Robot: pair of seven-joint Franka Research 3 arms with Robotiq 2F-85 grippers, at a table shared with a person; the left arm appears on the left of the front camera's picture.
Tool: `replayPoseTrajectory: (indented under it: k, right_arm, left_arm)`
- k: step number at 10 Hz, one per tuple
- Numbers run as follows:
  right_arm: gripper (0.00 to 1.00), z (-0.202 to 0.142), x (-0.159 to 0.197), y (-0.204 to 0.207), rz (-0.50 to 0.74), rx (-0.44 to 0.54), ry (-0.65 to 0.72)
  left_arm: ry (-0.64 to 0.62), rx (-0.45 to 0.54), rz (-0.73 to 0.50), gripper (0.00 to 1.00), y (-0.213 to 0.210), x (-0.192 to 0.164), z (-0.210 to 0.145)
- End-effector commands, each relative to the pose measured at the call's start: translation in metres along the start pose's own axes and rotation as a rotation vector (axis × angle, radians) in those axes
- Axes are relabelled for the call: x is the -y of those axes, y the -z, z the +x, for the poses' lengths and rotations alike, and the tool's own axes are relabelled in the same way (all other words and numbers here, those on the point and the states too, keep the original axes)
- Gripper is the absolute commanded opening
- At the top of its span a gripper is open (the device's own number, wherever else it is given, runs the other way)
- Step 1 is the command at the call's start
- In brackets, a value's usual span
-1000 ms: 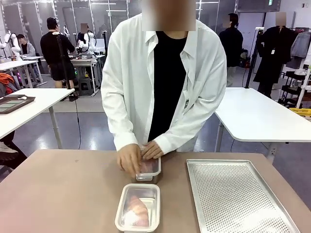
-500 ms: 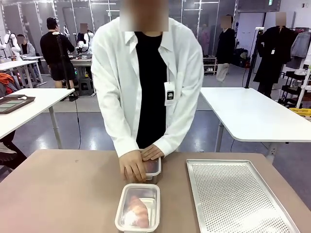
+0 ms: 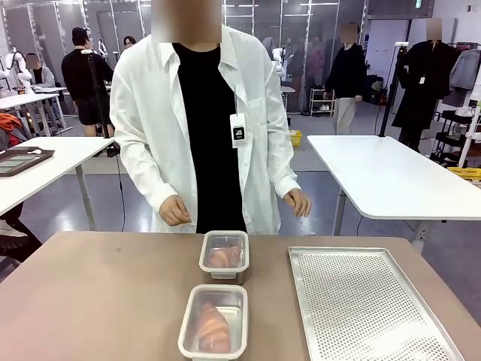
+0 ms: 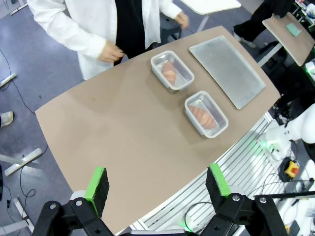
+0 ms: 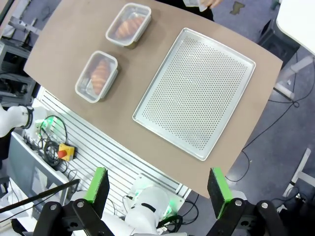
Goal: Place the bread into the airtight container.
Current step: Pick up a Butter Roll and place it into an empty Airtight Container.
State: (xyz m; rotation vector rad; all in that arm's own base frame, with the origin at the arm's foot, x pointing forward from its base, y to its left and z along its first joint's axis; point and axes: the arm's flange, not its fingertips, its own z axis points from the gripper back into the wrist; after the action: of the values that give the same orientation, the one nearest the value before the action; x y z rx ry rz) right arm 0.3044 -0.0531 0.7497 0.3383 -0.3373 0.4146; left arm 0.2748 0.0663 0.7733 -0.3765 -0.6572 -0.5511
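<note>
I see two lidded containers at lower centre, each with bread inside; tray lower right. Left gripper and right gripper both spread wide, holding nothing

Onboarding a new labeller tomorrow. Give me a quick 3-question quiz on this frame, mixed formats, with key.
1. True or false: the perforated metal tray has bread lying on it.
2. Multiple choice: where are the person's hands? A) pressing on the far container B) off the table, at the person's sides C) holding the tray
3. Fill in: each of the two clear containers holds one piece of ____, and both have their lids ____.

Key
1. False: the tray is bare.
2. B
3. bread; on

Side note for the trainee: the left gripper and right gripper both hang open, high above the table.
</note>
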Motion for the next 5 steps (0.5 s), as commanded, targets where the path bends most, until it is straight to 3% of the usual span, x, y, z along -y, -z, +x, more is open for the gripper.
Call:
replayPoseTrajectory:
  k: [1,5]
  right_arm:
    - [1.0,0.0011,-0.0003,0.0,0.002,-0.005,-0.004]
    - [1.0,0.0011,-0.0003,0.0,0.002,-0.005,-0.004]
  left_arm:
    - [0.021,-0.002,-0.016,1.0,-0.0008,0.0005,-0.0005]
    - [0.021,-0.002,-0.016,1.0,-0.0008,0.0005,-0.0005]
